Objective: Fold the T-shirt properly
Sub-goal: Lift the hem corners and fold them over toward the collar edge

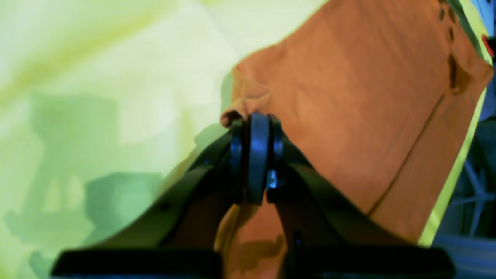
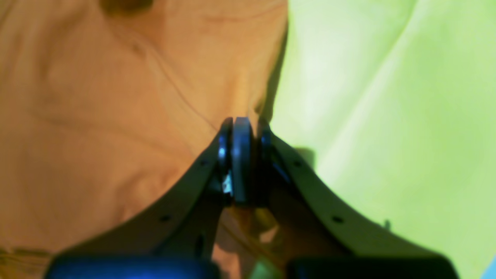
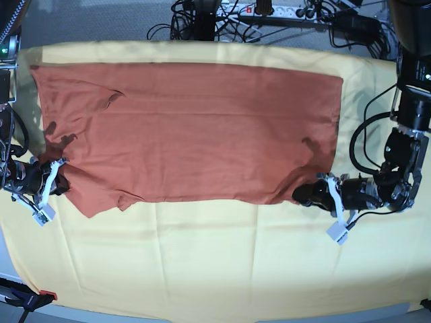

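The rust-orange T-shirt (image 3: 195,128) lies across the table with its near edge held up, long side running left to right. At the shirt's near right corner, my left gripper (image 3: 304,195) is shut on a pinched bit of fabric. In the left wrist view, the left gripper (image 1: 254,118) has its jaws together with the T-shirt (image 1: 348,97) bunched at the tips. My right gripper (image 3: 59,183) is shut on the near left edge of the shirt. Seen from the right wrist, the right gripper (image 2: 242,122) is closed at the edge of the T-shirt (image 2: 97,97).
A large pale yellow cloth (image 3: 222,262) covers the table under the shirt and reaches the front edge. Cables and a power strip (image 3: 269,10) lie beyond the far edge. Both arms (image 3: 404,168) hold the shirt up at the table's sides.
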Tool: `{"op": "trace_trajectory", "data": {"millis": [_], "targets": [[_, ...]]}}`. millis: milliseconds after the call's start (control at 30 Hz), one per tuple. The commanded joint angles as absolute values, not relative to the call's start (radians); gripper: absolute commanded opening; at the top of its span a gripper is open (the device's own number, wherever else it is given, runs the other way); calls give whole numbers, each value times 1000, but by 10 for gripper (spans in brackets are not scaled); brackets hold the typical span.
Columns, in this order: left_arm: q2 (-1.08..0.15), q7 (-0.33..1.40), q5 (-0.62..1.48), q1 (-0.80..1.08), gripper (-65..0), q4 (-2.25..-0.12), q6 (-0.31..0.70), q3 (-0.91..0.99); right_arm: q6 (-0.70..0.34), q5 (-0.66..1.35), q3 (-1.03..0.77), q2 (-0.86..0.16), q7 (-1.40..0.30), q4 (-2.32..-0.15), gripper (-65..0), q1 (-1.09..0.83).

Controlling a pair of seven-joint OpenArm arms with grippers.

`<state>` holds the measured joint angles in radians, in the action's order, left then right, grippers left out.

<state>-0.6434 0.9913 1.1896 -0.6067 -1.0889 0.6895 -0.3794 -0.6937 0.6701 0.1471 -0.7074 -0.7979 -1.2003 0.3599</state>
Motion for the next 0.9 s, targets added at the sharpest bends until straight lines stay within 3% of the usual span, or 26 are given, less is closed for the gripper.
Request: {"op": "trace_trajectory", "data": {"millis": [0, 333, 867], "targets": [[-672, 978, 1213, -624, -650, -1122, 698, -370, -698, 681, 136, -739, -784, -1225, -650, 381], [-792, 981, 1217, -520, -650, -1299, 698, -370, -698, 790, 136, -805, -863, -1230, -650, 374], [-902, 981, 1225, -513, -650, -1390, 698, -370, -698, 789, 136, -804, -936, -1230, -650, 374]]}}
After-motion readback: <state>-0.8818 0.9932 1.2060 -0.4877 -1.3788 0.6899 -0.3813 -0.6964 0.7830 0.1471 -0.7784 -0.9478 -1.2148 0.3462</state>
